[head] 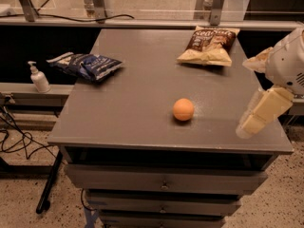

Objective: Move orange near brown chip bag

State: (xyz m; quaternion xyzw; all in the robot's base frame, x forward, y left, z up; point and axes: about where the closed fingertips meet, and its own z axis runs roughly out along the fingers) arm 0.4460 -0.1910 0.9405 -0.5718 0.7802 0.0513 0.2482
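The orange [183, 109] is a small round fruit lying on the grey table [133, 108], a little right of its middle and toward the front. The brown chip bag [208, 44] lies flat at the table's back right, dark brown at the top and pale tan below. My gripper [248, 126] hangs over the table's right front edge, pointing down and left, to the right of the orange and apart from it. It holds nothing that I can see. The arm's white wrist [287, 64] is above it at the right border.
A blue and white chip bag [85, 64] lies at the table's left edge. A white pump bottle [39, 78] stands on a lower ledge to the left. Drawers [164, 182] sit under the tabletop. Cables [19, 141] lie on the floor at left.
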